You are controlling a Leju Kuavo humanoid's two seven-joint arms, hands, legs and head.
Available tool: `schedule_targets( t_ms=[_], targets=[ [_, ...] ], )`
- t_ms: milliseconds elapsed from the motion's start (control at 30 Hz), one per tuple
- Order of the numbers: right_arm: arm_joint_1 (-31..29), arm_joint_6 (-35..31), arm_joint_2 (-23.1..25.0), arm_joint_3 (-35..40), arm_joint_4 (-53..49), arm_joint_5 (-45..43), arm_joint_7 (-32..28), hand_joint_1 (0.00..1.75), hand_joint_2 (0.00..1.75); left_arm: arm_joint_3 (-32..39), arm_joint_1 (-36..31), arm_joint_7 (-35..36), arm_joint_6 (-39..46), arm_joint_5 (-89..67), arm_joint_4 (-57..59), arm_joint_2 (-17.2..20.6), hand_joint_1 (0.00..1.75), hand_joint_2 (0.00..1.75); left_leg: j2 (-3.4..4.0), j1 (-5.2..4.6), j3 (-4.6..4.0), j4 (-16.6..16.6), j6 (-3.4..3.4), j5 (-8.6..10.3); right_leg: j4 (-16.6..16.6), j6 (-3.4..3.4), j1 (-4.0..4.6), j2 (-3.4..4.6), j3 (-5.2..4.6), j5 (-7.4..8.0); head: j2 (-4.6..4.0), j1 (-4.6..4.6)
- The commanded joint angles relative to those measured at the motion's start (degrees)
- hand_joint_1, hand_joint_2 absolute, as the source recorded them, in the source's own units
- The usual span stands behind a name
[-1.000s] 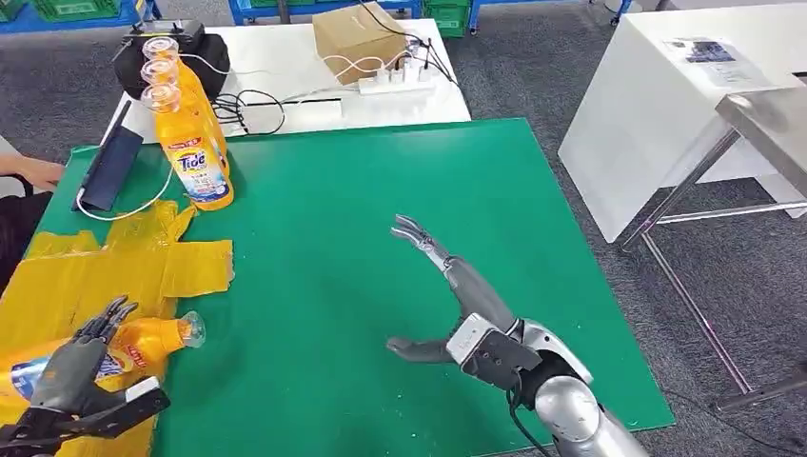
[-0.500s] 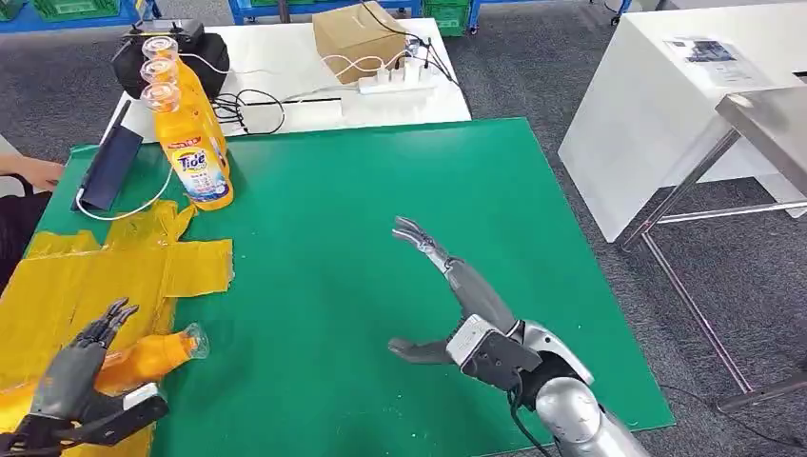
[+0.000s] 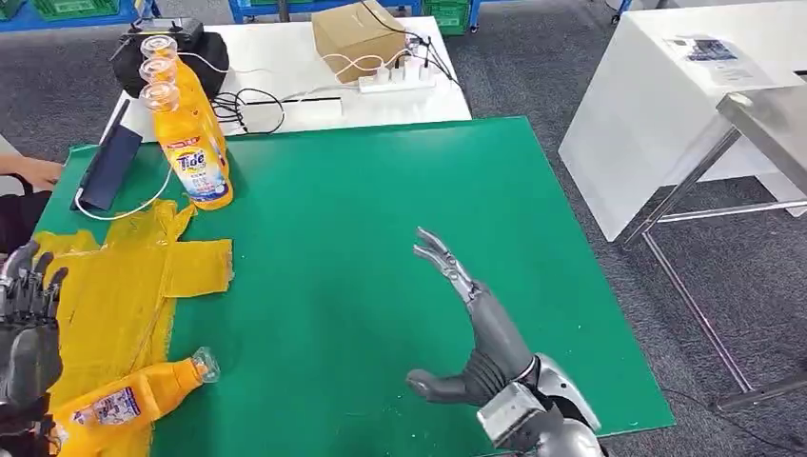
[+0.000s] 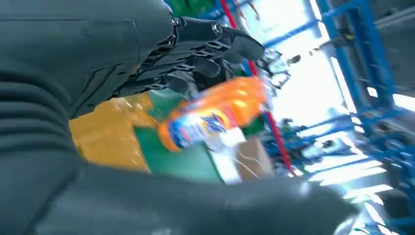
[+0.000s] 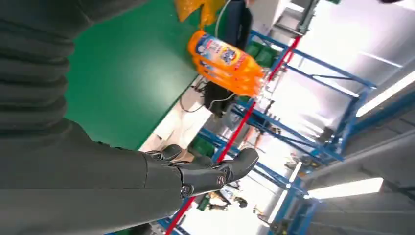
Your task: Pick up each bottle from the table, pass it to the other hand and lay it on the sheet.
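One orange Tide bottle lies on its side at the near edge of the yellow sheet, cap toward the green mat. My left hand is raised beside it at the left edge, fingers spread, holding nothing. Three more orange bottles stand upright in a row at the mat's back left; they also appear in the left wrist view as a blurred orange bottle and in the right wrist view as standing bottles. My right hand hovers open over the middle of the green mat.
A dark tablet with a white cable lies at the mat's back left. Behind stands a white table with a cardboard box, a power strip and a black bag. A person's hand rests at the left edge. Another white table stands to the right.
My left hand let go of the bottle and lifted away to the left; the bottle now lies on the sheet's near edge. My right hand drew back toward me a little.
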Motion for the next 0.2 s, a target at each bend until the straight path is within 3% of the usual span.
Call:
schedule_targets(
  t_ms=[33,100,200],
  targets=[
    [2.7,0.4,2.0,-3.2,-1.4,0.5,-1.7,0.0,0.0,-1.5,2.7,-0.4,-4.5,1.8,-6.2,-5.2,0.0,0.0,-0.12,-0.08,0.07,0.0,0.12,0.0,0.0,-0.03,-0.07,-0.03,0.05,-0.03,0.0,0.0],
    [5.2,1.4,2.2,-4.5,-1.1,0.0,1.7,0.0,0.0,-4.2,3.6,3.1,-7.1,2.3,-4.6,-4.6,0.0,0.0,-0.14,-0.07,0.07,0.0,0.12,-0.01,0.0,-0.04,-0.06,-0.04,0.06,-0.03,0.0,0.0],
    [8.4,0.5,1.4,-5.2,0.2,0.1,-1.6,0.0,0.0,-7.9,3.7,-1.0,-6.1,0.0,-0.9,-4.1,0.0,0.0,-0.43,-0.17,0.3,-0.2,0.18,0.03,-0.1,-0.06,-0.15,-0.29,0.29,-0.11,0.0,0.0]
  ],
)
